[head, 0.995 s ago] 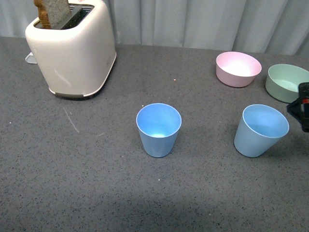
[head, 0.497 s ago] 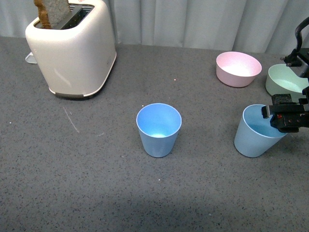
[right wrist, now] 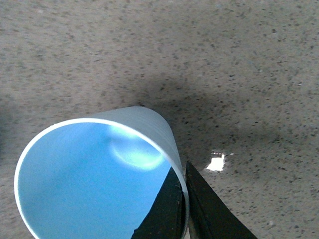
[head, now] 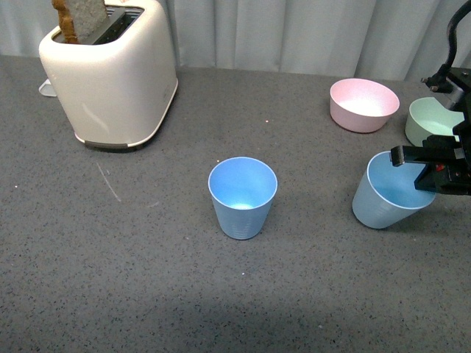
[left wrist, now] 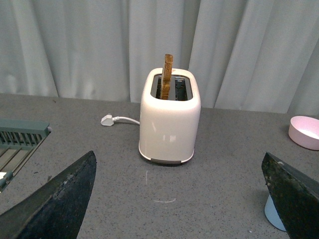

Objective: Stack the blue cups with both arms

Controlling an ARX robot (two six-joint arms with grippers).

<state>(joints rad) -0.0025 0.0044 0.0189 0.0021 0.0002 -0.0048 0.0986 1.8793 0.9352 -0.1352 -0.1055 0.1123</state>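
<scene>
One blue cup [head: 242,195] stands upright in the middle of the grey table. My right gripper [head: 433,173] is shut on the rim of the second blue cup [head: 383,195], which is tilted and raised slightly at the right. In the right wrist view the cup [right wrist: 89,174] is at the lower left, its wall pinched between my right gripper [right wrist: 184,209] fingers, one inside and one outside. My left gripper [left wrist: 179,199] is open and empty, seen only in the left wrist view; the edge of a blue cup [left wrist: 274,214] shows beside one finger.
A cream toaster [head: 110,73] with a slice of bread stands at the back left; it also shows in the left wrist view [left wrist: 169,122]. A pink bowl [head: 363,104] and a green bowl [head: 434,123] sit at the back right. A green rack [left wrist: 20,144] lies off to one side.
My right gripper came in from the right, closed on the right cup's rim, and has lifted and shifted it slightly left. The middle cup has not moved.
</scene>
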